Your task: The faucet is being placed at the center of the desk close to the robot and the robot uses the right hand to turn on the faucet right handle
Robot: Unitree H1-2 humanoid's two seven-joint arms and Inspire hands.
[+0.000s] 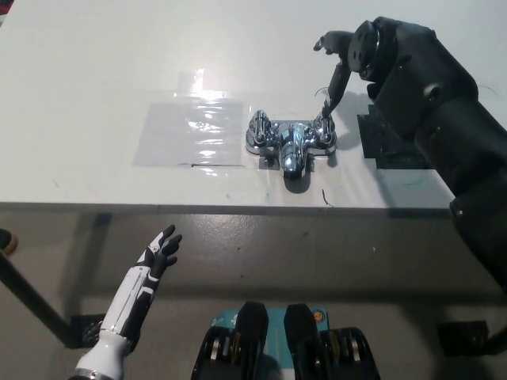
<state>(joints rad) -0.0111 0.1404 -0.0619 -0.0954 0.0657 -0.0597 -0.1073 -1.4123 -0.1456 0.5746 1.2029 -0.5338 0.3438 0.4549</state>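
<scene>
**Poking the right handle, not gripping it**

Got the chrome faucet (291, 144) parked mid-desk, close to the near edge of the white desk (95, 63), spout aimed back toward the robot. Makes sense putting it there: keeps both handles within easy reach of the arm. Just left of it, can see a clear plastic sheet (190, 131) lying flat, touching the base or nearly so. Just right of it, a black pad (386, 146), partly hidden under the arm.

Over on the right, the black right hand (352, 55), held high above the faucet and tipped downward. Not wrapped around anything. Splayed loose instead, with one long finger (336, 85) dropped straight down onto the top of the right handle (323, 134). Looks like contact at the tip, though hard to swear to from this angle. Guessing at a push or a hook-and-swing rather than a pinch, hence reaching from the far side of the handle and leaving the spout side clear. Can't tell whether turned on yet.

Down at the lower left, below the desk edge, the white left hand (161, 252): spread apart, holding nothing, well away from the work. Left handle (260, 131) untouched.
</scene>
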